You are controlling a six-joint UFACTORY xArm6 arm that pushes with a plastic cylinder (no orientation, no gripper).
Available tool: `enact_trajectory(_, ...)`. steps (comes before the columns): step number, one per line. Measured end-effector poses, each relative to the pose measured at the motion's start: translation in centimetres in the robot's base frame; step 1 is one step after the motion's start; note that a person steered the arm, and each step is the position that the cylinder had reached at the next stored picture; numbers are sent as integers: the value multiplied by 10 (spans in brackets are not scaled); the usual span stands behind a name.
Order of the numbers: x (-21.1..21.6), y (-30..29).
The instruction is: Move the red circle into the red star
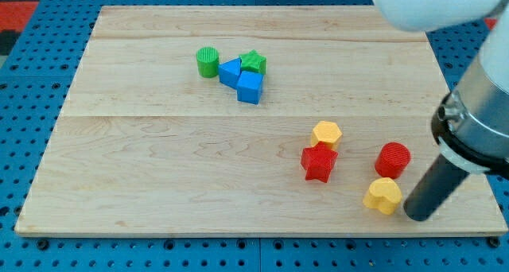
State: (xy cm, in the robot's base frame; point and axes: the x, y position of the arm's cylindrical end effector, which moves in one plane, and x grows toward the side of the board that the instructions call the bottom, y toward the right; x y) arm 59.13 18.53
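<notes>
Red circle (393,159) sits on the worktop (159,169) up-left of the tip (419,215), star (319,163) further left, so it needs a leftward shove; no fingers here, just a rod.

circle (393,159): was red
star (318,163): was red
hexagon (326,134): was yellow
heart (383,195): was yellow
cylinder (207,62): was green
cube (250,87): was blue
board (159,145): was pale wood

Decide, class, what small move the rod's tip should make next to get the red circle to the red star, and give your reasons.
Probably slide my tip up round to the view's right of the red circle. It now sits below and right of it, beside the yellow heart. The red star lies to the circle's left with bare board between, so a leftward push from the right side should work.
</notes>
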Motion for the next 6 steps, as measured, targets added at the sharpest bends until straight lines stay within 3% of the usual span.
enact_trajectory(2, -26, -37)
enact_trajectory(4, -32, 69)
enact_trajectory(6, -67, 41)
